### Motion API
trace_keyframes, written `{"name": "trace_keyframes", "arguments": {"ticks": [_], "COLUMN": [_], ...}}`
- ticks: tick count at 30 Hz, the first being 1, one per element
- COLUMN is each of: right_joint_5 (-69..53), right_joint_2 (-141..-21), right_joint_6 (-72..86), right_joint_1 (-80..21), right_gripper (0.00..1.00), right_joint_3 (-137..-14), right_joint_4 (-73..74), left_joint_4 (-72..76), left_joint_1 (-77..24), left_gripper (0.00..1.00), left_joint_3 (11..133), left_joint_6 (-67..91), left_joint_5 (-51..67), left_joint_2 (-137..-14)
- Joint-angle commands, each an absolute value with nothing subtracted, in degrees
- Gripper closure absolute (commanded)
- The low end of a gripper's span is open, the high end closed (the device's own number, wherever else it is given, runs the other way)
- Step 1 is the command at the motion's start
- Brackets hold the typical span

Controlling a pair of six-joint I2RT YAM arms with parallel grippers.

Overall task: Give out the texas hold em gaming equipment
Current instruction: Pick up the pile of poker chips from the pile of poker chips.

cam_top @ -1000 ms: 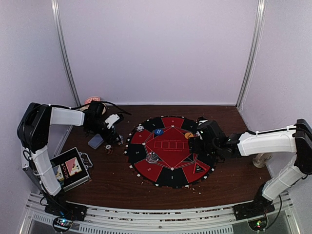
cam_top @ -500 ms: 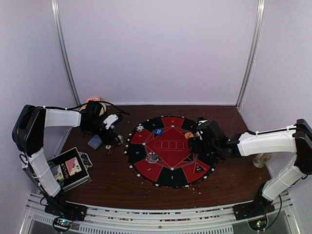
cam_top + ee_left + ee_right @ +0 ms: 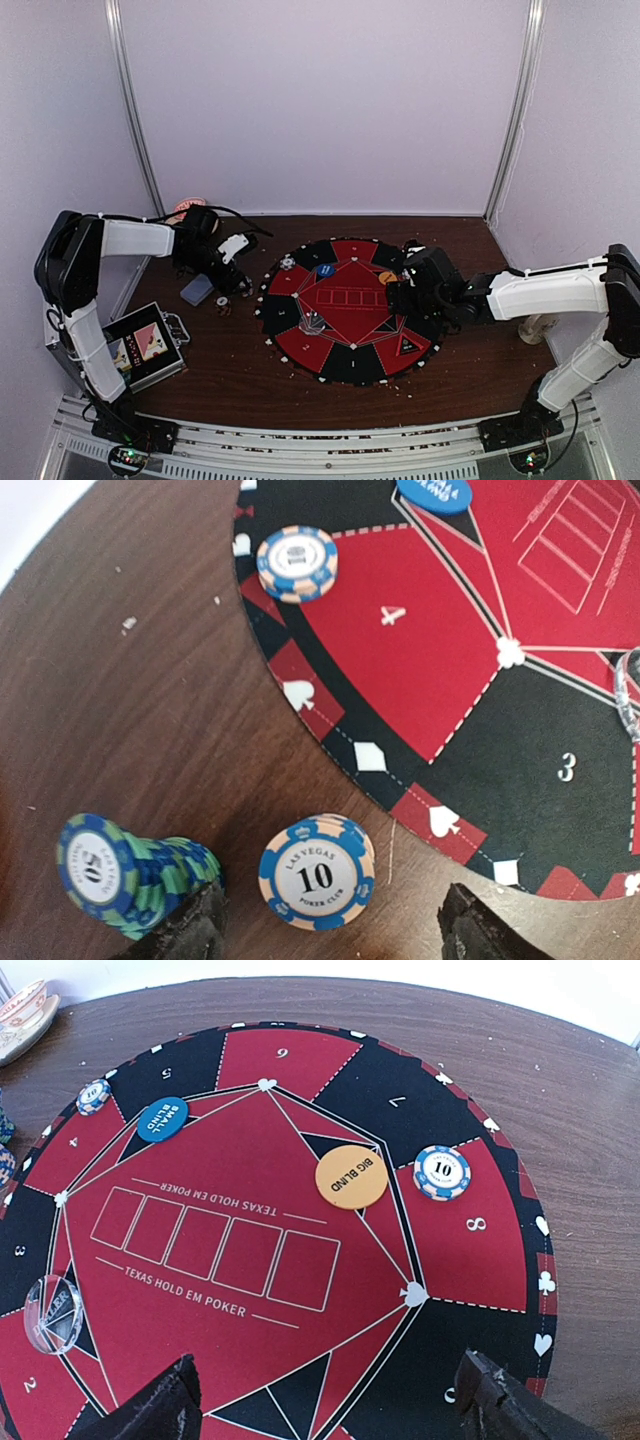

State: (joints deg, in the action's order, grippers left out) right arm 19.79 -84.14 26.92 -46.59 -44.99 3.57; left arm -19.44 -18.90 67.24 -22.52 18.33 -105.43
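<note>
A short stack of blue-and-peach "10" poker chips (image 3: 316,872) stands on the wood just off the mat's edge. My left gripper (image 3: 325,935) is open and straddles it, with gaps on both sides. A blue-and-green "50" stack (image 3: 120,870) stands beside the left finger (image 3: 190,930). One "10" chip (image 3: 297,562) lies on sector 4, another (image 3: 442,1172) on sector 8. The blue small-blind button (image 3: 162,1118) and orange big-blind button (image 3: 351,1176) lie on the mat. My right gripper (image 3: 325,1410) hangs open over the mat, empty. The grey-blue card deck (image 3: 196,290) lies left of the chips.
The round red-and-black poker mat (image 3: 300,345) fills the table's middle, with a clear dealer puck (image 3: 53,1312) on it. A metal case (image 3: 140,345) sits at the near left, a beige mug (image 3: 535,328) at the right, a patterned dish (image 3: 190,207) at the back left.
The left wrist shifted slightly over the chips beside the mat, and its jaws have narrowed. The right arm has not moved.
</note>
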Motion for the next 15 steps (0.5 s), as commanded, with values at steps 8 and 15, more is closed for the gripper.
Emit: {"name": "trace_keyframes", "arguments": {"ticks": [8,15], "right_joint_5": [21.3,21.3], "right_joint_2": [-84.1,-84.2], "right_joint_6": [26.4,26.5], "right_joint_1": [-47.0,-47.2], "right_gripper": [0.11,0.11], "right_joint_3": [-46.2,-46.2], "right_joint_4": [3.2,3.3], "left_joint_4": [-18.7,-17.7], "left_joint_1": [-19.7,-19.8], "left_gripper": [0.26,0.28], "left_joint_3": [69.0,69.2], "left_joint_6": [-22.3,-22.2], "left_joint_5": [15.8,14.9], "left_joint_2": [-108.2,-108.8]}}
